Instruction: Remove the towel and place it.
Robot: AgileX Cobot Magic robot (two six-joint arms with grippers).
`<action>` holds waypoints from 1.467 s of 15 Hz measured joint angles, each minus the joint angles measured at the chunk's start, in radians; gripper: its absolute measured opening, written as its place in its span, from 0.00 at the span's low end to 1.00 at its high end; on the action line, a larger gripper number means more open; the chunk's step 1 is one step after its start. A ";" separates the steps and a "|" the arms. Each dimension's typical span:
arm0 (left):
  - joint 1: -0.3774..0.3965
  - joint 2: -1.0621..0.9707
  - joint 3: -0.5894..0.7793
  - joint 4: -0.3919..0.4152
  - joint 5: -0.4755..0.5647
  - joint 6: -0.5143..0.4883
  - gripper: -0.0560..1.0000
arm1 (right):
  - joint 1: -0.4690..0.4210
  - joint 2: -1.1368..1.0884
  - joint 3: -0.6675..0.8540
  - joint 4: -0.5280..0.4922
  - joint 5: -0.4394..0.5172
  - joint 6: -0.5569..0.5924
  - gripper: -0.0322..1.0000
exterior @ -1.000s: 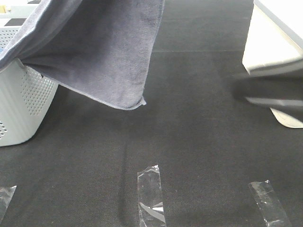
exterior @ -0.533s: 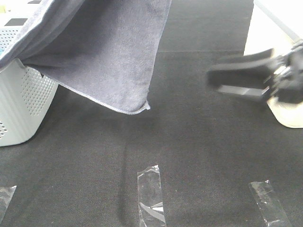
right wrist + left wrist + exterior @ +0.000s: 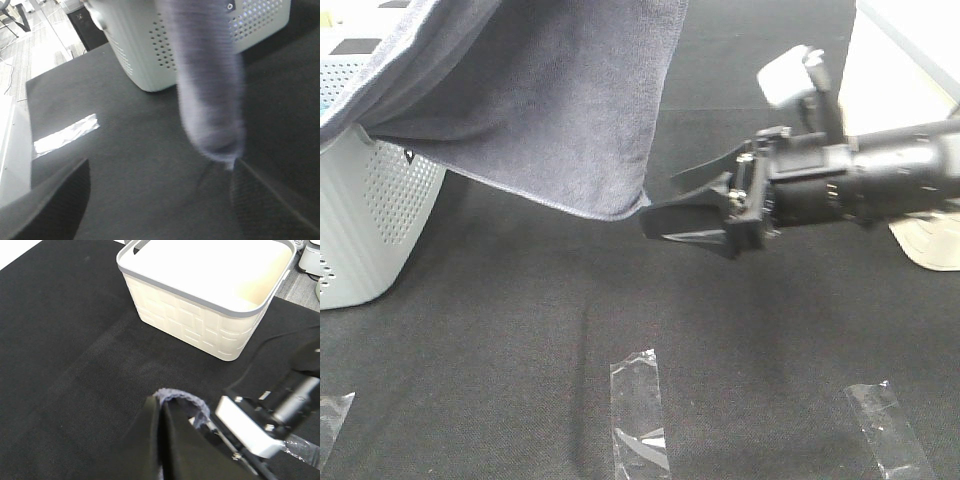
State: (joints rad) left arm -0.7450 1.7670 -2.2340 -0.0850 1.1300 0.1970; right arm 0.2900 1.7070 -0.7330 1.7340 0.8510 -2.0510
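Note:
The grey-lavender towel [image 3: 550, 100] hangs from above, off the frame's top left, and trails over the rim of the grey perforated basket [image 3: 365, 230]. My left gripper [image 3: 161, 407] is shut on a hemmed edge of the towel [image 3: 182, 402]; it is out of the exterior view. My right gripper [image 3: 658, 205] is open, with its jaws just right of the towel's lower hanging corner. In the right wrist view the towel corner [image 3: 210, 95] hangs blurred between the open fingers [image 3: 50, 200], nearer the far one, in front of the basket [image 3: 145, 45].
A cream basket [image 3: 210, 290] with a grey rim stands at the right edge of the black mat [image 3: 520, 330]; it also shows in the exterior view [image 3: 890, 90]. Clear tape strips [image 3: 640, 410] lie on the mat near the front.
My right arm has swept in from the right edge to the towel's lower corner, jaws open. The towel's hanging corner has drifted slightly right and up.

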 joint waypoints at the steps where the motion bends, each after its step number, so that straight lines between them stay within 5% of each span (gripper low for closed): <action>1: 0.000 0.000 0.000 0.000 0.000 0.000 0.05 | 0.000 0.046 -0.030 0.000 -0.001 0.002 0.74; 5: 0.000 0.000 0.000 0.000 -0.007 0.000 0.05 | 0.000 0.146 -0.104 0.003 0.005 0.004 0.74; 10: 0.000 0.006 0.000 -0.001 -0.086 -0.002 0.05 | 0.000 0.221 -0.183 0.006 0.121 0.024 0.70; 13: 0.000 0.023 0.000 -0.001 -0.100 -0.015 0.05 | 0.000 0.221 -0.190 0.006 0.163 0.024 0.54; 18: 0.000 0.024 0.000 0.079 -0.112 -0.058 0.05 | 0.000 0.221 -0.190 0.006 0.182 0.056 0.06; 22: 0.000 0.024 0.000 0.290 -0.101 -0.185 0.05 | 0.000 0.159 -0.196 0.000 0.141 0.333 0.03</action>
State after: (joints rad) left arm -0.7450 1.7910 -2.2340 0.2050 1.0290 0.0120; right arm 0.2900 1.8660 -0.9290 1.7340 0.9920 -1.7180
